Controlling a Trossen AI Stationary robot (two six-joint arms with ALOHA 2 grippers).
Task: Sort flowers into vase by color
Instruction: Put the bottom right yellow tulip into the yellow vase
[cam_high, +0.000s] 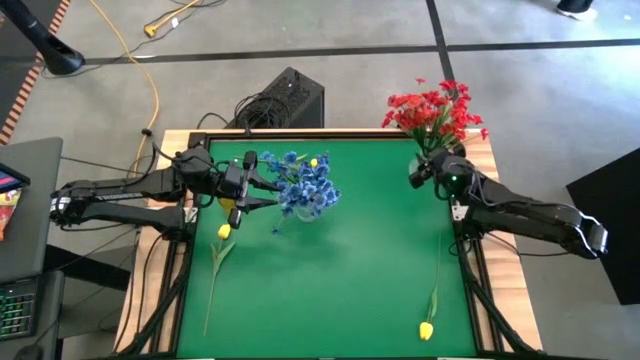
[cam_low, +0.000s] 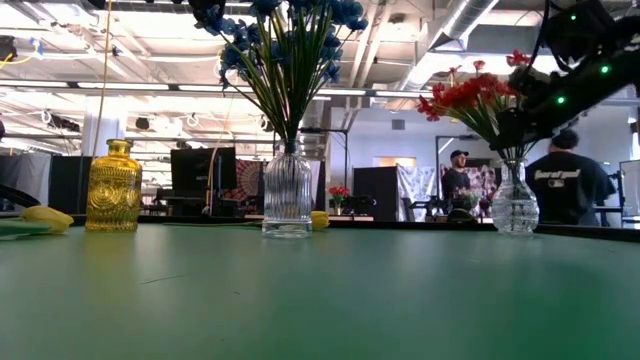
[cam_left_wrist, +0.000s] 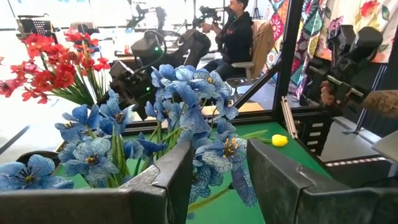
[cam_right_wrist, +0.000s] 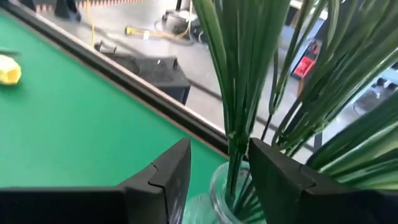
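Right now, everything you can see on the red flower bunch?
The red flowers are a bunch of small clustered red blooms on thin green stems, artificial by the look. They stand roughly upright, fanned out, in a clear ribbed glass vase at the table's far right corner. The right pincer sits at the stems just above the vase mouth, fingers open either side of them. Whether the fingers touch the stems cannot be told.

red flowers (cam_high: 435, 112), blue flowers (cam_high: 305, 183); yellow vase (cam_low: 114, 187), green table (cam_high: 330, 280)

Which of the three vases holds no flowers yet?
The yellow vase, at the left in the low view. The clear vase beside it holds blue flowers; the other clear vase holds red flowers.
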